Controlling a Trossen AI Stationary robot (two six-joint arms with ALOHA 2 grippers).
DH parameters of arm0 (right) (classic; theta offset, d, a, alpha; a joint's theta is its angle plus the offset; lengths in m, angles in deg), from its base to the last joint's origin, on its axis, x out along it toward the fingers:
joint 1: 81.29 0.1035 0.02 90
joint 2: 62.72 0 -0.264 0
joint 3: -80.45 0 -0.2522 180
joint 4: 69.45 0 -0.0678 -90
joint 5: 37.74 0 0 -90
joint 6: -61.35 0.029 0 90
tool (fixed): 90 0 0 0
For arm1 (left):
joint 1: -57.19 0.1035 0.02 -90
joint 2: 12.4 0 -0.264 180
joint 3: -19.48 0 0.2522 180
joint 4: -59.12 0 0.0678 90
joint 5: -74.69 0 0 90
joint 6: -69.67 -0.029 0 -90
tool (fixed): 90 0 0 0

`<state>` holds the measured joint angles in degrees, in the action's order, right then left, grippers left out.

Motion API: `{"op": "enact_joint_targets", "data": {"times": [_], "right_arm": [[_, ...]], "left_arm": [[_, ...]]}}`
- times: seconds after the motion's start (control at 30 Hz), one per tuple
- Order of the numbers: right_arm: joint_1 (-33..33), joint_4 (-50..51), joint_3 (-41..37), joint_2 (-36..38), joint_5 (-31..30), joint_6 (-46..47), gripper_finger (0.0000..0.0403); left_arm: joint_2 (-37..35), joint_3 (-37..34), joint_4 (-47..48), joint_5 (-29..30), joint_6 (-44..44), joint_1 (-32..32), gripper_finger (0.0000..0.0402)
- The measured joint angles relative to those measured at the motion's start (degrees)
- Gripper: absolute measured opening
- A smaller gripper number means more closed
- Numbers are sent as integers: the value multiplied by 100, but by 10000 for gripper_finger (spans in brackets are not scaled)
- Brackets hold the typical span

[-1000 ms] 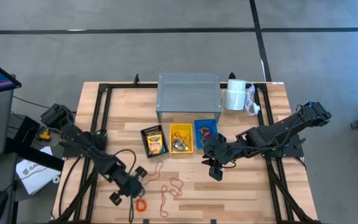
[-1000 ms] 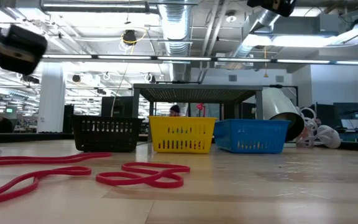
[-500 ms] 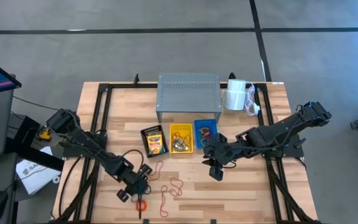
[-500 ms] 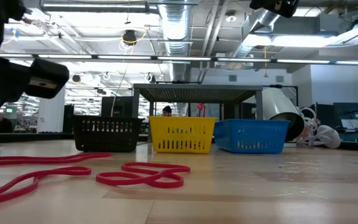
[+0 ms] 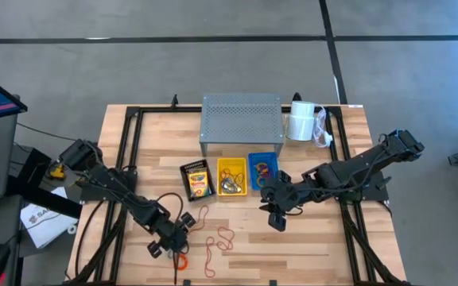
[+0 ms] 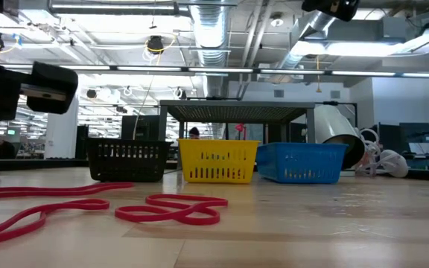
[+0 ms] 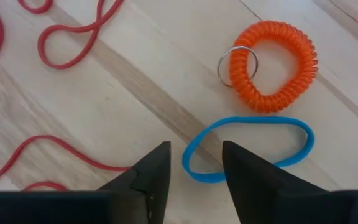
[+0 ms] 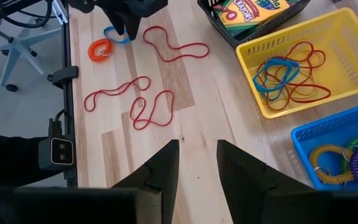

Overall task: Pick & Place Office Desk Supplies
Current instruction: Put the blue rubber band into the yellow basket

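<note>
In the lower left of the high view the left gripper point(image 5: 173, 242) hangs low over the wooden table point(image 5: 324, 246), close to the front edge. Its wrist view shows the fingers point(image 7: 157, 177) spread, with a gap between them and nothing held; the near end of a blue rubber band point(image 7: 247, 148) lies on the wood just ahead of that gap. Just beyond the band, nearly touching it, lies an orange coil keyring point(image 7: 271, 66) with a metal ring through it. Loose red rubber bands point(image 5: 217, 242) sprawl on the table just right of the left gripper.

Right of centre in the high view the right gripper point(image 5: 275, 213) hovers over bare wood in front of the baskets, its fingers point(image 8: 160, 171) apart and empty.

At mid-table three small baskets stand in a row. The black basket point(image 5: 196, 180), on the left, holds a crayon box point(image 8: 257, 9). The yellow basket point(image 5: 231, 175), in the middle, holds a heap of rubber bands point(image 8: 291, 74) in blue and red. The blue basket point(image 5: 262, 168), on the right, holds coil keyrings point(image 8: 353, 158). Behind them stands a grey perforated riser point(image 5: 242, 119), and a white roll point(image 5: 300, 121) lies to its right
</note>
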<state>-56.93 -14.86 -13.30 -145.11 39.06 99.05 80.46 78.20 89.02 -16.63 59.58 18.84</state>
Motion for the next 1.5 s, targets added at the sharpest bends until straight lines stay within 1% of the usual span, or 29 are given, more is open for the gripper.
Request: {"op": "enact_joint_targets", "data": {"times": [0.2,0.43,0.53,0.63,0.77,0.8,1.1,1.33,1.43,1.5], "right_arm": [[0,2,0,0,0,-2,106],[0,2,0,0,121,-8,106],[0,50,0,0,130,100,106],[2,115,0,0,131,127,106],[4,118,0,0,131,133,106],[4,118,0,0,131,134,106],[37,118,0,0,131,289,106],[116,116,0,0,131,437,106],[151,109,0,0,129,439,106],[151,45,0,0,129,441,106]], "left_arm": [[4,-175,-290,-205,0,7,111],[240,-163,-367,-216,5,8,102],[287,-163,-382,-207,208,48,93],[270,-164,-395,-206,332,61,69],[265,-161,-419,-184,348,59,15],[267,-161,-424,-184,349,58,8],[163,-163,-390,-156,367,50,1],[-457,-170,-369,456,869,52,1],[-768,-168,-319,914,1216,100,1],[-991,-168,-301,1337,1695,181,1]]}}
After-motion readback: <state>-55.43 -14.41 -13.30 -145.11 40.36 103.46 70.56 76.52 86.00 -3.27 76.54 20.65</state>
